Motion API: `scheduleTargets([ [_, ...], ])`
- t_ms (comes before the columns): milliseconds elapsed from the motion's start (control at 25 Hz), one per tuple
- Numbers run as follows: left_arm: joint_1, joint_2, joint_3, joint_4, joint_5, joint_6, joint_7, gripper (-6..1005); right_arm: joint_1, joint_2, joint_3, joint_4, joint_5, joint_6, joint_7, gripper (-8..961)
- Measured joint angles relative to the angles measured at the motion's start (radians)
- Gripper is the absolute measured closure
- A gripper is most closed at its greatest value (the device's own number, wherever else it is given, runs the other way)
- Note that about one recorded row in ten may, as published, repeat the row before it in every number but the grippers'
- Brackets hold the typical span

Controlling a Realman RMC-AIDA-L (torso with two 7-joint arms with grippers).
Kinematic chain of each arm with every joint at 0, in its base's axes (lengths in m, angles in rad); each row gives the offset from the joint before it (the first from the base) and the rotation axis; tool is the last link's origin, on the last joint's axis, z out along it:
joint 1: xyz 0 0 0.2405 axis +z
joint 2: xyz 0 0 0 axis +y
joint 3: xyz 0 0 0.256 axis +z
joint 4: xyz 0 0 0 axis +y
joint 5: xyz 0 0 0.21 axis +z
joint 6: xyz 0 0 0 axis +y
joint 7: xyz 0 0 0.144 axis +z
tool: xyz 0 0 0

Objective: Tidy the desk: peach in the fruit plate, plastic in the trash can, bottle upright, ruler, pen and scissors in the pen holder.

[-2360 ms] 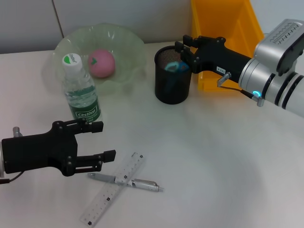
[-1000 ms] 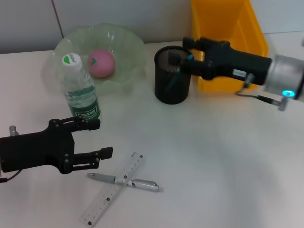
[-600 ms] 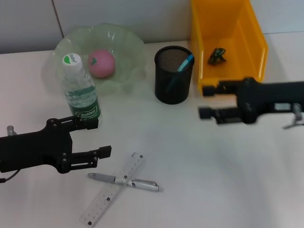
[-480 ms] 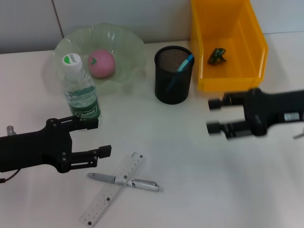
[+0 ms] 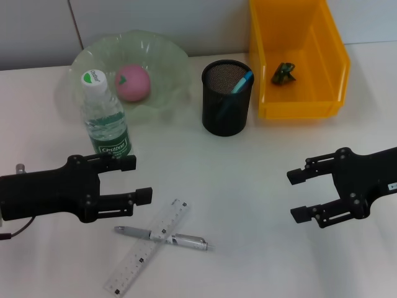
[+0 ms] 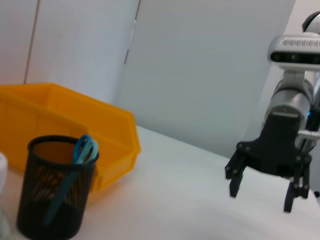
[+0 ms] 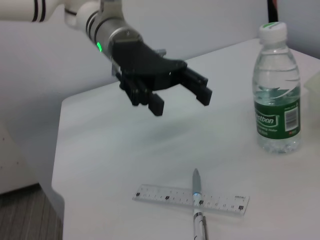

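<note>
The pen (image 5: pixel 166 236) lies across the clear ruler (image 5: pixel 146 247) on the white desk (image 5: pixel 248 174), the two forming a flat cross near the front edge; both are outside the pen holder (image 5: pixel 226 107). That black mesh cup stands upright toward the back of the desk and holds the blue-handled scissors (image 5: pixel 237 87), leaning against its rim. Just beside it, the yellow trash can (image 5: pixel 298 56) holds a small crumpled green piece of plastic (image 5: pixel 285 72) on its floor. The pale green fruit plate (image 5: pixel 130 74) at the back left holds the pink peach (image 5: pixel 133 82). In front of the plate the water bottle (image 5: pixel 105 123) stands upright, white cap on, with a green label whose white lettering reads "Cestbon".

The left gripper (image 5: pixel 133 180) hovers just above and beside the crossed pen and ruler, close to the bottle's base, fingers spread apart and holding nothing. The right gripper (image 5: pixel 301 194) hovers over bare desk, well apart from the pen and ruler and in front of the trash can, its fingers likewise spread and empty
</note>
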Motion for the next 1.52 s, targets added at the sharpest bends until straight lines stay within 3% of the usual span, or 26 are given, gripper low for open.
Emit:
scheduleTargets([
  [240,-0.028,0.000,0.017,0.077,0.002,0.056,-0.132,201,0.005,0.005,-0.001,-0.002,-0.018,0.006,-0.015,214],
  [520,-0.103,-0.001,0.115,0.354,0.057,0.108,-0.579,201,0.018,0.006,0.002,0.005,-0.029,0.010,-0.010,215],
  [720,-0.171,-0.005,0.188,0.474,0.125,0.089,-0.851,201,0.028,0.006,-0.002,0.005,-0.045,0.005,-0.007,215],
  [1040,-0.300,-0.005,0.253,0.491,0.295,0.077,-1.059,201,0.030,0.007,0.001,0.002,-0.069,0.002,-0.009,215],
  [1080,-0.344,-0.006,0.315,0.490,0.361,0.076,-1.109,201,0.030,0.007,0.001,0.002,-0.069,0.002,-0.009,215],
  [1240,-0.384,-0.009,0.375,0.489,0.427,0.059,-1.172,201,0.032,0.006,0.001,0.004,-0.069,0.007,-0.013,215],
  [1280,-0.415,-0.009,0.439,0.488,0.482,0.031,-1.240,201,0.033,0.007,0.001,0.001,-0.070,0.007,-0.013,215],
  [1520,-0.455,-0.017,0.539,0.482,0.534,-0.002,-1.347,201,0.043,0.008,0.001,-0.004,-0.086,0.016,-0.014,215],
])
